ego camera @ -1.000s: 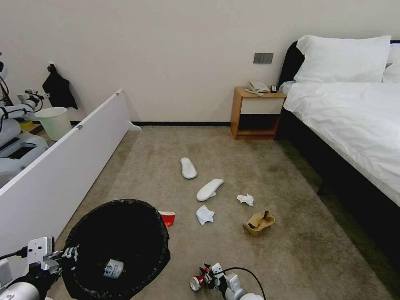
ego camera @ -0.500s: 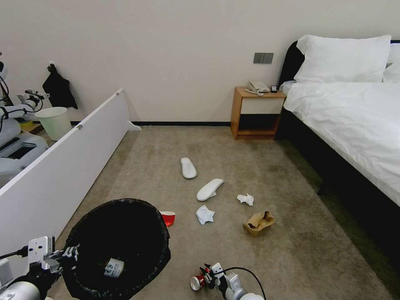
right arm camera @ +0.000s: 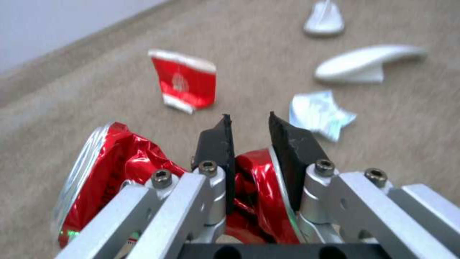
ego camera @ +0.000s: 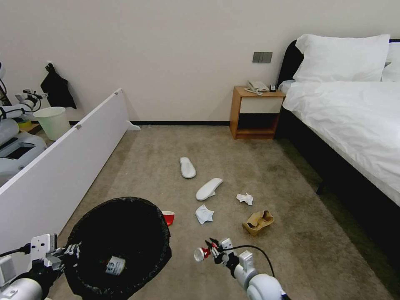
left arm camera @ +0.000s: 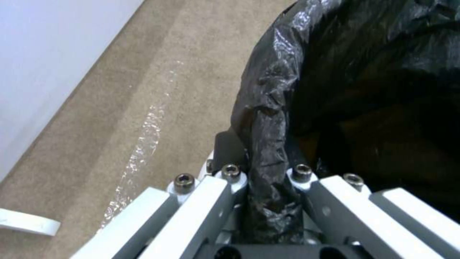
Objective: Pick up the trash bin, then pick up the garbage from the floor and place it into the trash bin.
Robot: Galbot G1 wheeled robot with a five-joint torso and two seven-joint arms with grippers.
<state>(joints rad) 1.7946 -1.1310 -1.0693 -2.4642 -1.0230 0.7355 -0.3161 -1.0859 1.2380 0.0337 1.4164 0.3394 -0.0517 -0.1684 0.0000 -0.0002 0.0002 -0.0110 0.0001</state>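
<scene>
Right pincer (right arm camera: 249,124) pinches a crumpled, shiny red can (right arm camera: 120,162).

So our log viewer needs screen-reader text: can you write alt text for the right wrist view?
The right gripper is shut on a crushed red can above beige carpet. Beyond it lie a flattened red cup, a tissue and two white slippers.
</scene>
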